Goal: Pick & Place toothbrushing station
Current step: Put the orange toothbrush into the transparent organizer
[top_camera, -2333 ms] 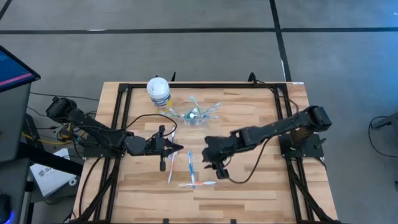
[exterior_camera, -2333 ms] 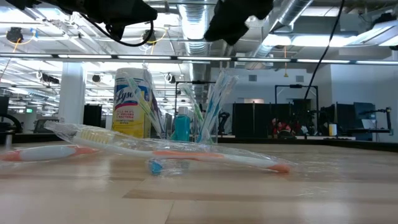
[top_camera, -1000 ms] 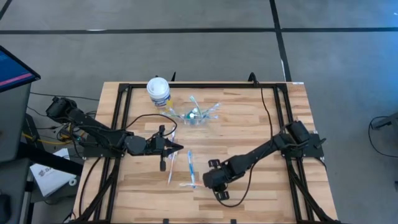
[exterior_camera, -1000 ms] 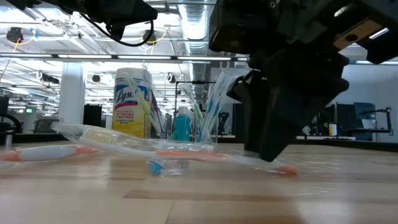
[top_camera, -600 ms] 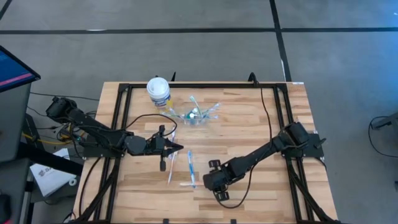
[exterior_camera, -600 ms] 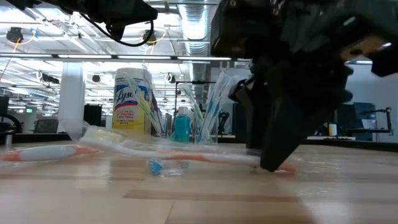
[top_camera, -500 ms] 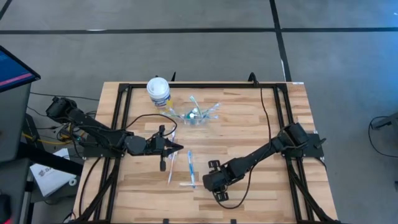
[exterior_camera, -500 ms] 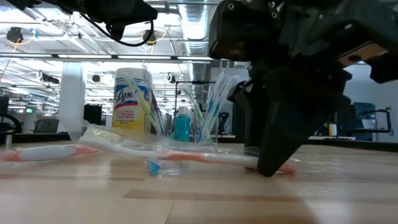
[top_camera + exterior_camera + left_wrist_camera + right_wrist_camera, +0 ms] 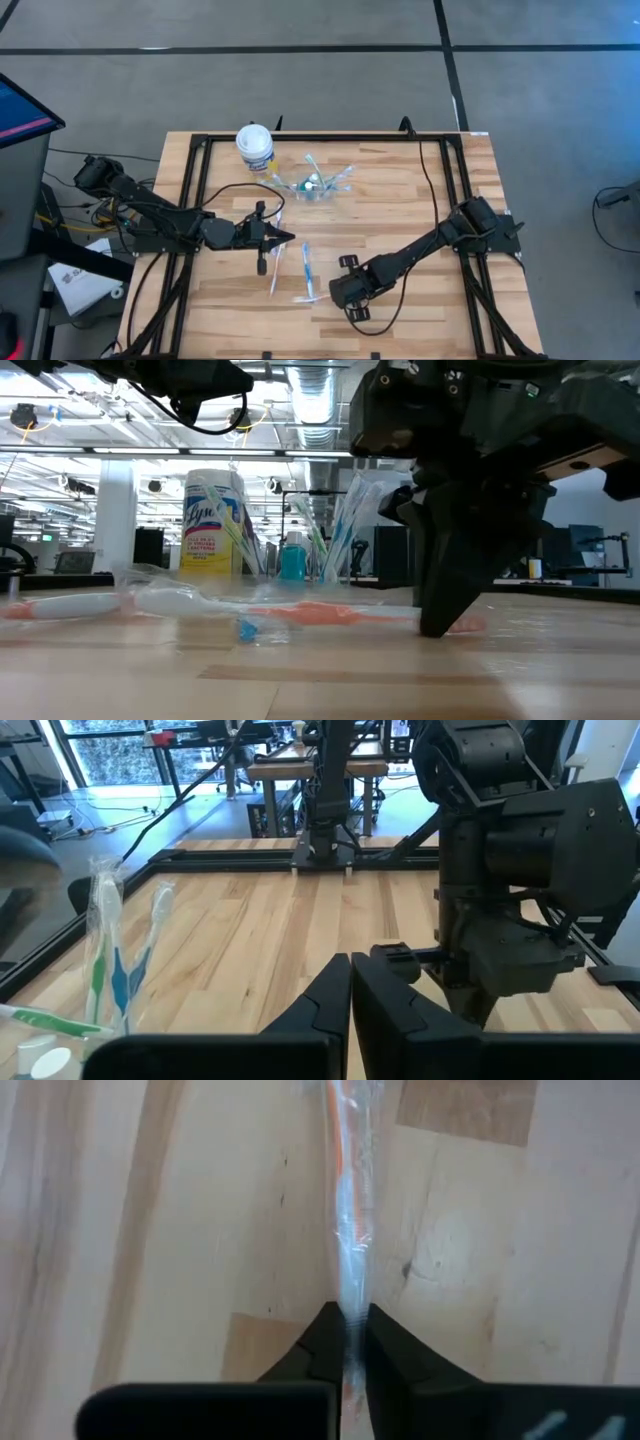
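Pale wooden planks make up the table [image 9: 400, 200], which is framed by black rails and seen against a grey floor. Near its front edge a wrapped toothbrush with an orange handle [image 9: 300, 612] lies flat, and its end is pinched by the right claw [image 9: 333, 293], whose two dark fingers [image 9: 322, 1338] are clenched on the clear wrapper. From the low view the claw is seen pressed down to the wood at that end. Beside this brush, two more wrapped toothbrushes [image 9: 305, 265] lie on the planks. Toward the back of the table a small clear cup [image 9: 305, 187] is stood upright, with several toothbrushes fanned out of it and a small blue tube [image 9: 292, 563] inside. Just to the cup's left a yellow canister with a white lid [image 9: 254, 146] is placed. Over the table's left middle, the left claw [image 9: 285, 237] is held above the surface, its fingers [image 9: 330, 1000] clenched together on nothing.
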